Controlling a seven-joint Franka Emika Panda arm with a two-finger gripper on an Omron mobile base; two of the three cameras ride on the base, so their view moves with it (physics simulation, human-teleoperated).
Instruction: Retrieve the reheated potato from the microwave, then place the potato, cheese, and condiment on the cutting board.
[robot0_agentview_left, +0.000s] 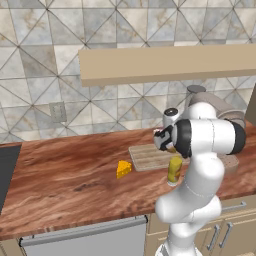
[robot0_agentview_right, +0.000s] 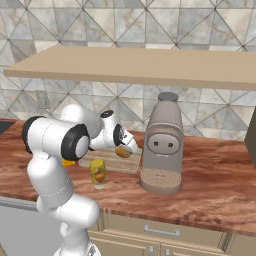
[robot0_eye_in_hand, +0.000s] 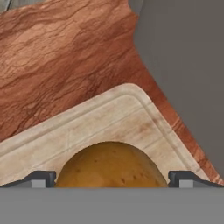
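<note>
Gripper (robot0_eye_in_hand: 112, 177) grips the potato (robot0_eye_in_hand: 111, 165), a finger tip at each flank. Potato: rounded, golden-brown, faintly speckled skin, smooth dome. It is over the board (robot0_eye_in_hand: 87, 127); contact with the board cannot be confirmed. In the right base view the potato (robot0_agentview_right: 121, 151) shows at the gripper (robot0_agentview_right: 126, 148), above the board (robot0_agentview_right: 111, 161).

Board (robot0_agentview_left: 150, 156): light tan wood, faint plank lines, rounded corner, lying flat on the counter (robot0_agentview_left: 65, 175).

Cheese (robot0_agentview_left: 123, 168): yellow wedge on the counter, off the board's left edge, apart from it.

Bottle (robot0_agentview_left: 175, 170): upright, yellow contents, just in front of the board. Grey machine (robot0_agentview_right: 162, 145) stands right of the board.
</note>
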